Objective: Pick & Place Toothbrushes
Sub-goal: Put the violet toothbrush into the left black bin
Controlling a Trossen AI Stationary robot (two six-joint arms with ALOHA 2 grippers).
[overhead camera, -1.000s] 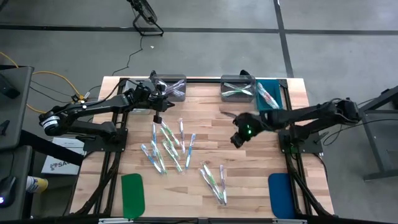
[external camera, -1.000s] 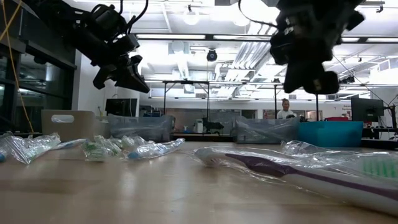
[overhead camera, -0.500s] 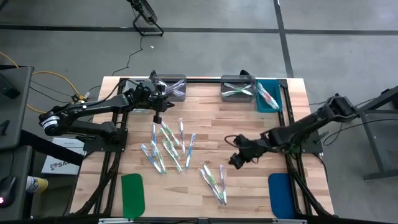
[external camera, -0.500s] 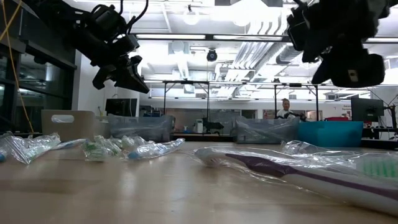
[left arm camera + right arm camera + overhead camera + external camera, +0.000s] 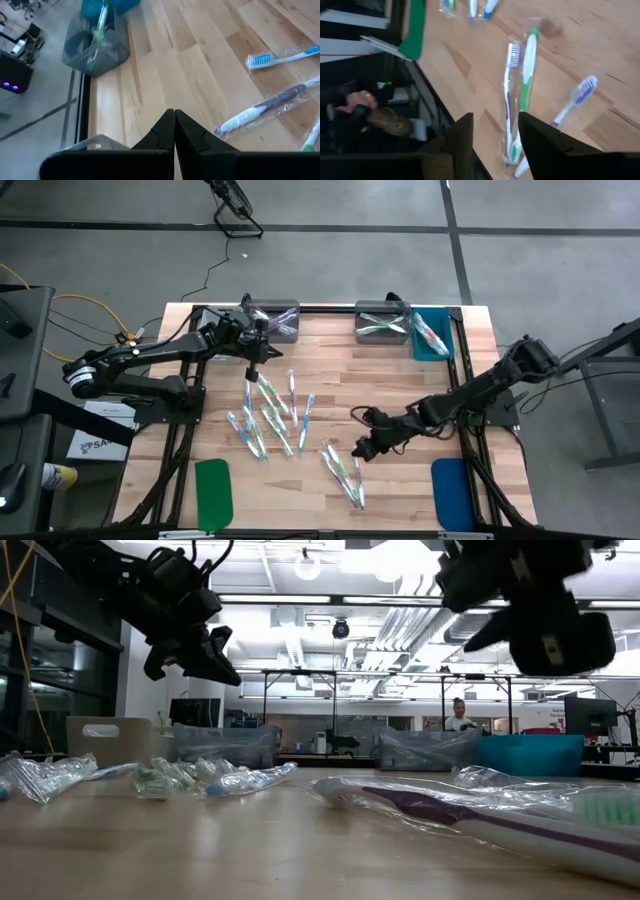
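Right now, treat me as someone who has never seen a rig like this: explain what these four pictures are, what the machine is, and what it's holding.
This is a robot with two dark arms at a wooden table. One picture looks straight down from above, one looks level across the tabletop, and two come from cameras on the arms' wrists.

Scattered on the table are wrapped toothbrushes, with another small group nearer the front. At the far edge stand two grey bins and a teal bin, some already holding toothbrushes. A green pad and a blue pad lie at the front corners.

The left gripper hangs above the far end of the big pile, its fingers shut and empty. The right gripper reaches toward the small group, its fingers open and holding nothing.
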